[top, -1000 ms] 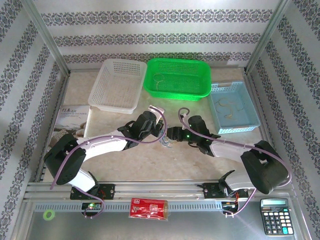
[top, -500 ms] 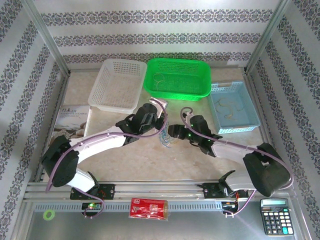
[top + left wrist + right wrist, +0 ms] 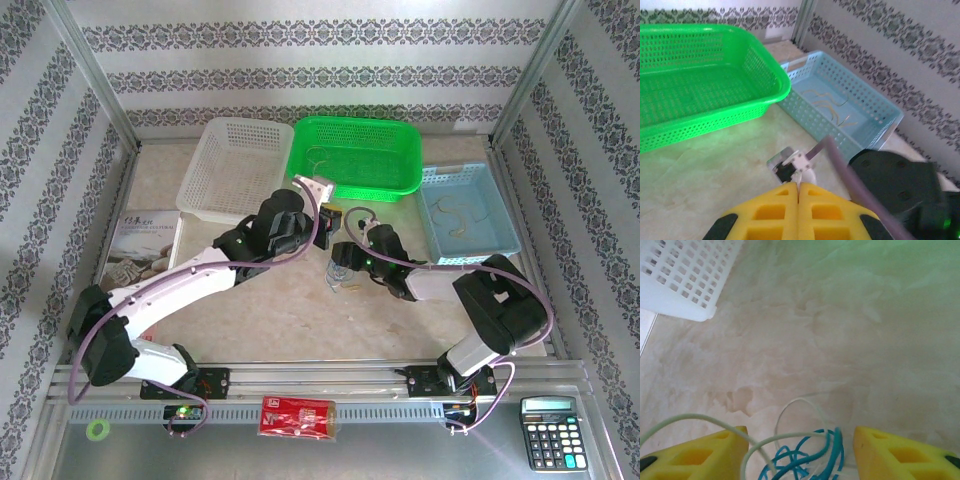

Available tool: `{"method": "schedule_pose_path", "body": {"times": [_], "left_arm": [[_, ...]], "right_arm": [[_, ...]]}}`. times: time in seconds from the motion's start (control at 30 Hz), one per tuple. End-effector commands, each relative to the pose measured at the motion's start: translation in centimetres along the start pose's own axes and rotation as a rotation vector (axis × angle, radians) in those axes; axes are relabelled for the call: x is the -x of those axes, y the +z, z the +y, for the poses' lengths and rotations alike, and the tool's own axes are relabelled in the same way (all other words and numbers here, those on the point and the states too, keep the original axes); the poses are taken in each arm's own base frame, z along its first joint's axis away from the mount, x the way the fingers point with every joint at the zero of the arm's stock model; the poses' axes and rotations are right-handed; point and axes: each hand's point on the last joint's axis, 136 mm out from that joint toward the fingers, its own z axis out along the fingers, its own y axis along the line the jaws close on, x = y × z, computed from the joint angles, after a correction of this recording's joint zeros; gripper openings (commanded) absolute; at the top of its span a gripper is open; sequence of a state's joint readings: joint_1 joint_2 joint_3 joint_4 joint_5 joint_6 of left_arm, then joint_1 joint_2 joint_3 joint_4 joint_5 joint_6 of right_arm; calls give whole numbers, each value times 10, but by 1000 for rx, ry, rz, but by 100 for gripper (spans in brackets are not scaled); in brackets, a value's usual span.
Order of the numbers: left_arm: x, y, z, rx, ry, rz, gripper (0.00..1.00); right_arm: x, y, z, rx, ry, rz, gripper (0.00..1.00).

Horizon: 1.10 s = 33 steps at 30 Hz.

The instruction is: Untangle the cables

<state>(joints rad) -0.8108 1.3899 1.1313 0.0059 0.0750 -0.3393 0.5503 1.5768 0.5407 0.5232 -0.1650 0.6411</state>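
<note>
Yellow fingers of the right claw (image 3: 800,440) stand apart. The cables (image 3: 807,460), a blue and white knot, lie right between them on the table (image 3: 850,340). This claw is nearer. The left claw (image 3: 799,189) is pressed together, farther off by the green basket (image 3: 700,85). I cannot tell if it pinches a wire.

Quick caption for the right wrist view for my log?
Right gripper open, blue and cream-white cables tangled between its fingers, table and white basket corner beyond.
</note>
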Motion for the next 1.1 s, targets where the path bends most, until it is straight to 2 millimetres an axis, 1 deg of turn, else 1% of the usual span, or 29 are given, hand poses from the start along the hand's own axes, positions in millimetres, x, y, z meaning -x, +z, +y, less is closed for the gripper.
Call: {"method": "schedule_pose_path", "body": {"times": [0.0, 0.13, 0.3, 0.37, 0.43, 0.5, 0.67, 0.7, 0.73, 1.07], "left_arm": [[36, -21, -20, -52, -39, -70, 0], [62, -32, -26, -74, -64, -129, 0], [95, -48, -25, -70, -62, -201, 0], [107, -53, -25, -63, -48, -225, 0], [120, -58, -24, -56, -38, -245, 0], [129, -59, -22, -52, -24, -260, 0], [153, -66, -14, -32, -14, -307, 0], [157, -68, -13, -33, -13, -316, 0], [162, -69, -12, -31, -13, -326, 0], [205, -84, -10, -26, 26, -399, 0]], "right_arm": [[4, 0, -11, -17, 31, -52, 55], [-5, -2, -24, -45, 53, -54, 52], [-13, -5, -35, -66, 79, -58, 52], [-15, -6, -37, -67, 88, -60, 53], [-17, -7, -39, -69, 98, -63, 58], [-20, -8, -42, -73, 104, -63, 60], [-28, -10, -49, -87, 127, -60, 61], [-30, -10, -50, -90, 131, -55, 61], [-27, -10, -48, -78, 130, -70, 61], [-25, -9, -46, -68, 142, -77, 62]]}}
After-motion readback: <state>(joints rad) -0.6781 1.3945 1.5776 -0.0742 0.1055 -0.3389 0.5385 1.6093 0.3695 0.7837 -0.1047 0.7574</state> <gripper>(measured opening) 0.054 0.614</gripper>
